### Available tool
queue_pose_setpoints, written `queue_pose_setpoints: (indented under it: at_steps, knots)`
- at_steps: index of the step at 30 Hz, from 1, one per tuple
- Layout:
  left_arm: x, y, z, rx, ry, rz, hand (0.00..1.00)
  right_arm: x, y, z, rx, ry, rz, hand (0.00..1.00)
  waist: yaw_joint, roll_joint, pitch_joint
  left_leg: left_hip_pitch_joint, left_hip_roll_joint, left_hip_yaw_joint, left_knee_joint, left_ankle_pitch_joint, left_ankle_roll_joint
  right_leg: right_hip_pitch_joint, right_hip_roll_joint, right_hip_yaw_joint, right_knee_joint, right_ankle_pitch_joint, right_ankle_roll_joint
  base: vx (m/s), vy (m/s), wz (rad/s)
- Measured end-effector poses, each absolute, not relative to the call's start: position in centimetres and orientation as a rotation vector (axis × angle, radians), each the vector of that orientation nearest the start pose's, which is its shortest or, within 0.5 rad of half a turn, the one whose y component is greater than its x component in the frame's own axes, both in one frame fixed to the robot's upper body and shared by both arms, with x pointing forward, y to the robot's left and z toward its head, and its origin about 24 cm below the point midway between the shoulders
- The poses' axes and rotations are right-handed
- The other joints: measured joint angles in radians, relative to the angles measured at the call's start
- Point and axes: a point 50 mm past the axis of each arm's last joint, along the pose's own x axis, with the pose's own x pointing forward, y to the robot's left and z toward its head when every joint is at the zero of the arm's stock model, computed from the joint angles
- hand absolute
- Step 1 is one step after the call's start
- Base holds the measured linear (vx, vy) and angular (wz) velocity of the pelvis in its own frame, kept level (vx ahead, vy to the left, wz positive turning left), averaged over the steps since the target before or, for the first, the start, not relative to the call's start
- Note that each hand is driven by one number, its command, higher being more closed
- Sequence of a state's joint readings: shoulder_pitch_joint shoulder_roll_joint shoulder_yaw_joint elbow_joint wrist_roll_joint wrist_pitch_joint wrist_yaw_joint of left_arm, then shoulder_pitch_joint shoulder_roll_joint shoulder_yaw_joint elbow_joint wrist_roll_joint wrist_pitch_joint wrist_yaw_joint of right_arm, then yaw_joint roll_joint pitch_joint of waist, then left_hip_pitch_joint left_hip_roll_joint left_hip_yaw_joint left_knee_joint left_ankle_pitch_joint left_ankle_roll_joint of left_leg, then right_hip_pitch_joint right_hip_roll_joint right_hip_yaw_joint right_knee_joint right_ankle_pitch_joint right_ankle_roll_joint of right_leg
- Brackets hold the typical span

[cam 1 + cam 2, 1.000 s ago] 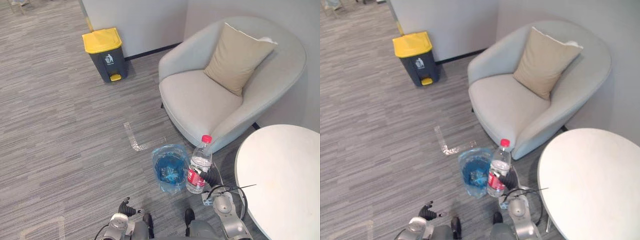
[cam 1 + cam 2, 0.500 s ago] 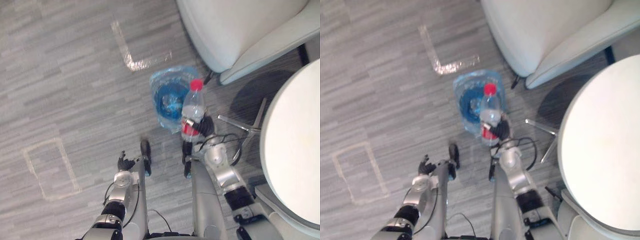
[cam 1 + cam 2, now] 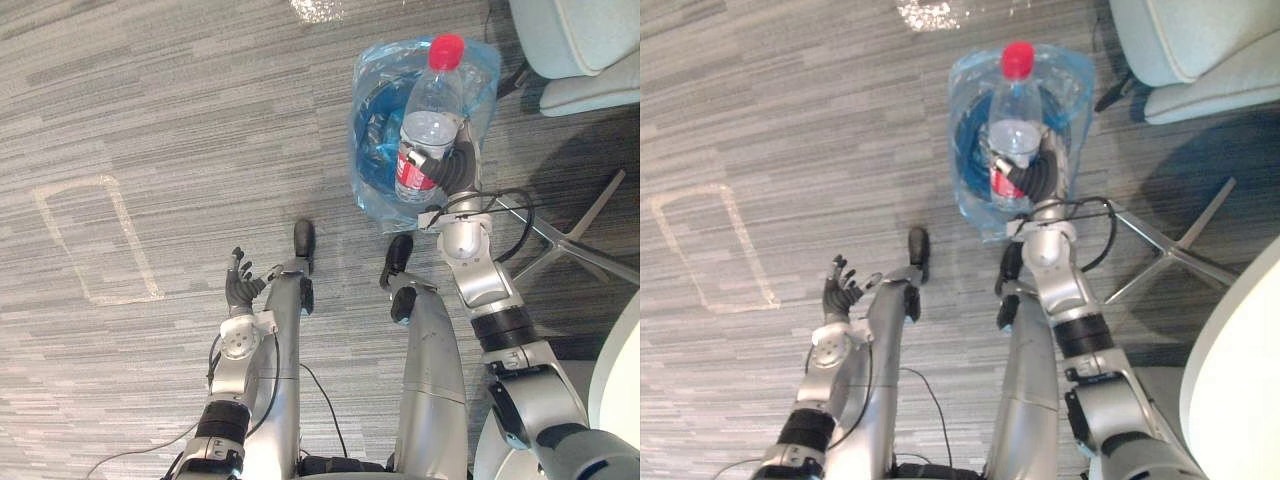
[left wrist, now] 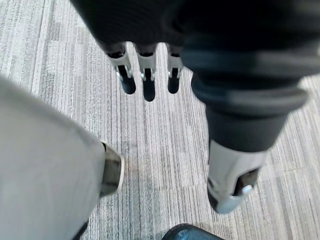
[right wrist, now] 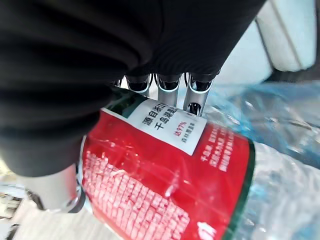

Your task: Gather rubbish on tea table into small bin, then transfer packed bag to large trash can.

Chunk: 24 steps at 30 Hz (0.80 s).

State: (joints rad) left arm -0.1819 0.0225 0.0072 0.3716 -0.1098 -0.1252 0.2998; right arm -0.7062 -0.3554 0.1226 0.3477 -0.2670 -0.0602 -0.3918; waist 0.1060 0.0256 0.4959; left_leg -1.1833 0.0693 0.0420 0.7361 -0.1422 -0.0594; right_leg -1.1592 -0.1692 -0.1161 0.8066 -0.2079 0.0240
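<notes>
Bottle (image 3: pixel 430 125) in right hand (image 3: pixel 456 170) overhangs small bin (image 3: pixel 372 150) rim.

We find print on the water bottle (image 3: pixel 428 125): its red label (image 5: pixel 165 190) bears rows of small white characters, and a white patch (image 5: pixel 172 125) carries dark characters above a small red figure.

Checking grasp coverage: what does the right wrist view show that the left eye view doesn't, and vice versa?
Right wrist view: close-up of fingers curled on the bottle label, print included. Left eye view: red cap, open left hand, taped outline, armchair edge. Both: right hand gripping the bottle, blue-bagged small bin behind it.
</notes>
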Motion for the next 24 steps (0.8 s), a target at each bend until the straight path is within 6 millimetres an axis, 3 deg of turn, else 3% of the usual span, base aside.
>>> queue_pose_setpoints:
  at_steps: [3,4,16,24]
  knots:
    - [28.0,16.2,1.3,-0.058,0.075,0.278,0.00,36.3,-17.2,20.0,-0.589,-0.539,-0.291,1.00,-0.002,0.000,0.000,-0.015,-0.009,0.000,0.002,0.000,0.000,-0.021,-0.013,-0.002,0.020,-0.013,-0.002,0.02,0.003,0.14]
    - [27.9,16.3,1.3,-0.055,0.070,0.278,0.00,36.4,-17.3,20.2,-0.591,-0.538,-0.294,0.00,-0.002,0.000,0.000,-0.021,-0.011,0.001,0.002,0.000,0.000,-0.029,-0.016,-0.002,0.025,-0.014,-0.002,0.01,0.003,0.09]
    - [27.4,16.6,1.2,-0.012,0.062,0.263,0.00,37.3,-17.7,21.9,-0.600,-0.560,-0.337,0.00,-0.007,-0.003,-0.005,-0.055,-0.018,-0.007,0.015,0.008,-0.007,-0.066,-0.026,-0.008,0.060,-0.026,-0.005,-0.02,0.009,0.05]
    - [27.1,16.3,2.4,-0.013,0.009,0.250,0.00,36.3,-17.5,21.4,-0.614,-0.594,-0.342,0.00,-0.016,-0.011,-0.014,-0.073,-0.017,-0.011,0.018,0.015,-0.007,-0.082,-0.026,-0.013,0.065,-0.025,-0.008,-0.03,0.013,0.02]
